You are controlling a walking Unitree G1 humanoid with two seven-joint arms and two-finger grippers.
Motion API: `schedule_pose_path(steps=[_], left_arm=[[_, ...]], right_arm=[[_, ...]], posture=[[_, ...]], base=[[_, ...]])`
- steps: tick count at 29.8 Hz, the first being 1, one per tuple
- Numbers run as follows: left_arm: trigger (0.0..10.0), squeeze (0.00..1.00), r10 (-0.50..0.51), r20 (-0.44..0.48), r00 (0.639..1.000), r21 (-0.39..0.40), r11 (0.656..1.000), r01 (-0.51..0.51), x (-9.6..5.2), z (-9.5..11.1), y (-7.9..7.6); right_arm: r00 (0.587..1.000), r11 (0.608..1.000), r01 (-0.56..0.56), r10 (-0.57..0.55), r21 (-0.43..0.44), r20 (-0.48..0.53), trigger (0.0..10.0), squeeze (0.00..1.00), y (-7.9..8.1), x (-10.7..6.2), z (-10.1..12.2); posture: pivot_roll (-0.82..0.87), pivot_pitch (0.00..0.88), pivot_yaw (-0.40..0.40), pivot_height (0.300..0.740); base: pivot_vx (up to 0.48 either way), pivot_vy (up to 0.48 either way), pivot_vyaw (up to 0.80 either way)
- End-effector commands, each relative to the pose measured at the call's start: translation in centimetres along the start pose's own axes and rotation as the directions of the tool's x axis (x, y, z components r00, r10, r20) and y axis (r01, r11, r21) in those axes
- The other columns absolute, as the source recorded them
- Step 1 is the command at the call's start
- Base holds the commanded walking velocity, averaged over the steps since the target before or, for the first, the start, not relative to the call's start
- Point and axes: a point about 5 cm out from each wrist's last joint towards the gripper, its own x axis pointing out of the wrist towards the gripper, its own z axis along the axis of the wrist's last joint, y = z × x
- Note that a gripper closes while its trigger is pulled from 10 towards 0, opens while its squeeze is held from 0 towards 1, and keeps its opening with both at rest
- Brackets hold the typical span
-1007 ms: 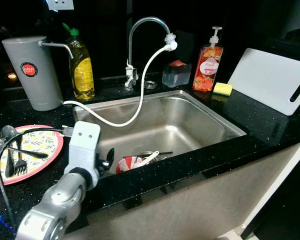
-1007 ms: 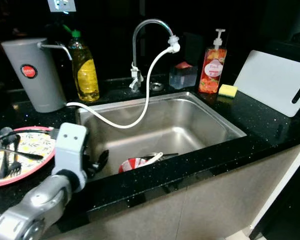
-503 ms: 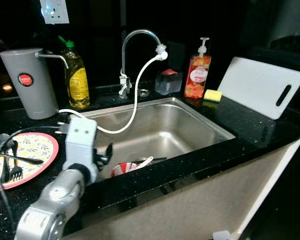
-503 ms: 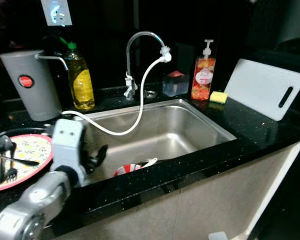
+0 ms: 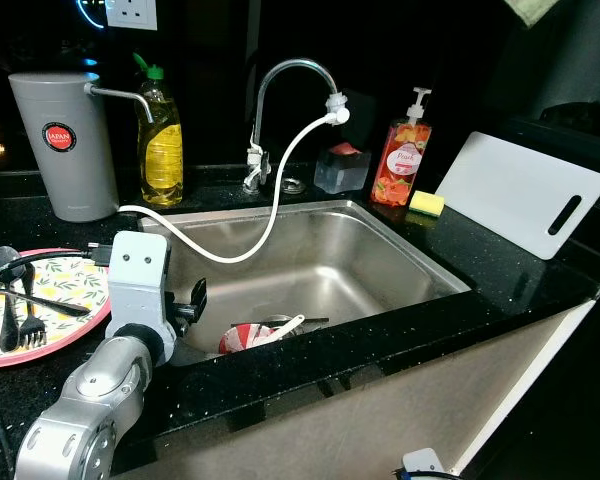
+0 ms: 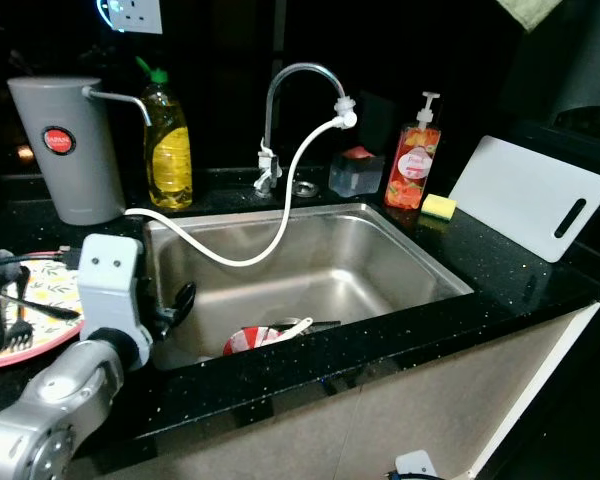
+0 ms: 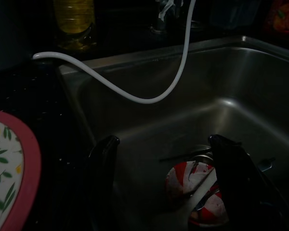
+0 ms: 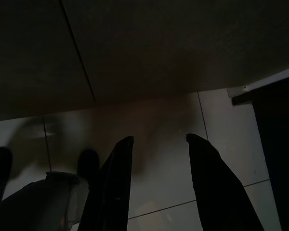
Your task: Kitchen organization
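- Silver left arm reaches over the near left edge of the black surface [image 5: 500,270]; its left tool [image 7: 164,192] hangs over the sink [image 5: 400,245] with its fingers apart and nothing between them.
- Right tool [image 8: 156,187] hangs idle above the tiled floor, its fingers apart.
- Red-and-white bowl [image 5: 242,338] lies in the near left corner of the sink, with a pale spoon [image 5: 288,325] resting on it, just past the left tool's tips.
- Pink-rimmed plate [image 5: 55,295] with a fork [image 5: 18,320] sits on the surface at 9 o'clock from the sink.
- White hose [image 5: 270,205] sags from the tap [image 5: 285,85] across the sink's far left corner.
- At 12 o'clock, along the back: a grey jug [image 5: 60,145], a yellow soap bottle [image 5: 162,150], a red pump bottle [image 5: 400,160] and a yellow sponge [image 5: 426,203].
- At 2 o'clock a white cutting board [image 5: 520,190] leans.
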Motion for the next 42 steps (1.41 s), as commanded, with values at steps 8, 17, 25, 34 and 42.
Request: schedule_pose_path(steps=[8, 17, 25, 34, 42], left_arm=[[10.0, 0.0, -0.045, -0.03, 0.999, 0.046, 0.998, 0.047, 0.3, -0.3, -0.5], [10.0, 0.0, -0.06, -0.045, 0.997, 0.049, 0.997, 0.062, 0.4, -0.5, -0.6], [10.0, 0.0, -0.062, -0.041, 0.997, 0.051, 0.997, 0.064, 0.5, -0.6, -0.6], [10.0, 0.0, -0.057, -0.036, 0.998, 0.059, 0.997, 0.059, 0.6, -0.6, -0.6], [10.0, 0.0, -0.052, -0.037, 0.998, 0.06, 0.997, 0.054, 0.5, -0.6, -0.5]], right_arm=[[0.989, 0.998, 0.055, -0.056, -0.013, -0.135, 10.0, 0.0, -1.9, -1.6, -3.6], [0.979, 0.999, 0.044, -0.046, -0.016, -0.197, 10.0, 0.0, -1.7, -2.3, -5.3], [0.979, 0.997, 0.062, -0.053, 0.039, -0.195, 10.0, 0.0, -1.0, -2.3, -5.5], [0.983, 0.999, 0.041, -0.035, 0.029, -0.181, 10.0, 0.0, -0.5, -2.0, -5.1], [0.984, 0.999, 0.034, -0.029, 0.025, -0.177, 10.0, 0.0, -0.4, -2.0, -5.0]], posture=[[-0.01, 0.064, -0.065, 0.74], [-0.02, 0.063, -0.044, 0.74], [-0.02, 0.057, -0.036, 0.74], [-0.02, 0.058, -0.041, 0.74], [-0.03, 0.055, -0.039, 0.74]], base=[[0.0, 0.0, 0.0], [0.0, 0.0, 0.0], [0.0, 0.0, 0.0], [0.0, 0.0, 0.0], [0.0, 0.0, 0.0]])
